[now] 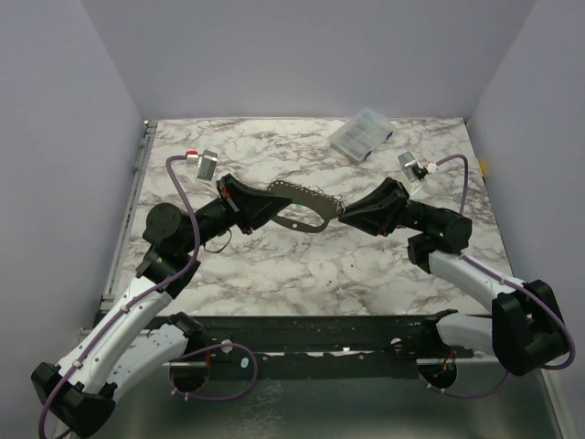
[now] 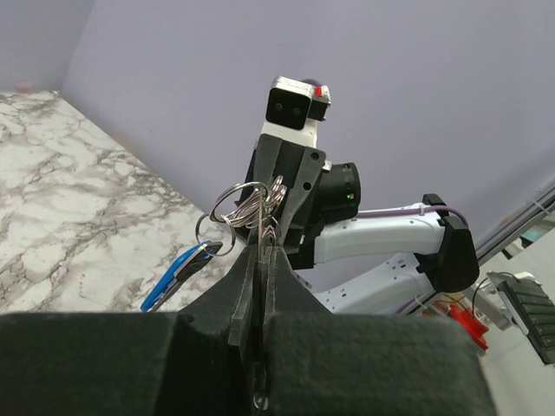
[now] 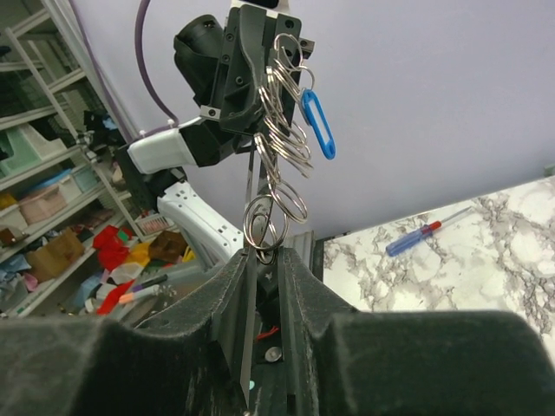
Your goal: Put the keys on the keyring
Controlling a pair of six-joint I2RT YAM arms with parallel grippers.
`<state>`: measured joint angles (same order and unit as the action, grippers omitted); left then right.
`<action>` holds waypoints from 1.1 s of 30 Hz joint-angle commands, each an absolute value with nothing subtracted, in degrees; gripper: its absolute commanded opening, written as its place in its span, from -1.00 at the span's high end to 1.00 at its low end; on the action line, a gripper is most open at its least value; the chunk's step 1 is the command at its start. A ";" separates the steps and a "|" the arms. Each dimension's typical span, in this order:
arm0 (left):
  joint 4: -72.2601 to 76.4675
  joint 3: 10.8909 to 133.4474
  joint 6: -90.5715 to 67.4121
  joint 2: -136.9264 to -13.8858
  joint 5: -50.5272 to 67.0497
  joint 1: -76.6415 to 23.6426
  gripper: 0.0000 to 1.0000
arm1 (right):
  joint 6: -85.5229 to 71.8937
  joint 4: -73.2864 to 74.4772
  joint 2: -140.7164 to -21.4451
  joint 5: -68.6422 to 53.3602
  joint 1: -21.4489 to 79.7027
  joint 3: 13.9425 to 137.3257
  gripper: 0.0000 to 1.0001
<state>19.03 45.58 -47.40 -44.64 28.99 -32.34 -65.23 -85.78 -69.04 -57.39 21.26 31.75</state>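
Right wrist shows keyring (image 3: 251, 195), thin silvery band carrying rings (image 3: 282, 143).

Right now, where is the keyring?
In the top view, the keyring hangs over the table centre, spanning from the left gripper to the right gripper.

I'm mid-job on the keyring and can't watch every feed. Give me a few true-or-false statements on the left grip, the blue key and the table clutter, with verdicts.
1. The left gripper has its jaws shut on the thin silvery keyring band. True.
2. The blue-headed key lies flat on the marble table. False: it hangs in the air from a split ring on the band.
3. The clear plastic compartment box sits on the far side of the table, apart from both arms. True.
4. The right gripper holds the blue-and-red screwdriver. False: the screwdriver lies on the table.
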 commanded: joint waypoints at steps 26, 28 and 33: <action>12.34 46.38 -31.47 -43.60 31.88 -32.17 0.91 | -45.50 -52.83 -51.12 -56.14 20.90 30.91 0.98; 12.16 46.66 -30.02 -44.10 33.86 -32.17 0.91 | -43.79 -48.23 -50.31 -56.77 20.91 31.91 0.98; 8.68 47.54 -24.98 -44.71 35.66 -32.17 0.88 | -40.06 -38.22 -48.26 -57.32 20.92 33.51 0.98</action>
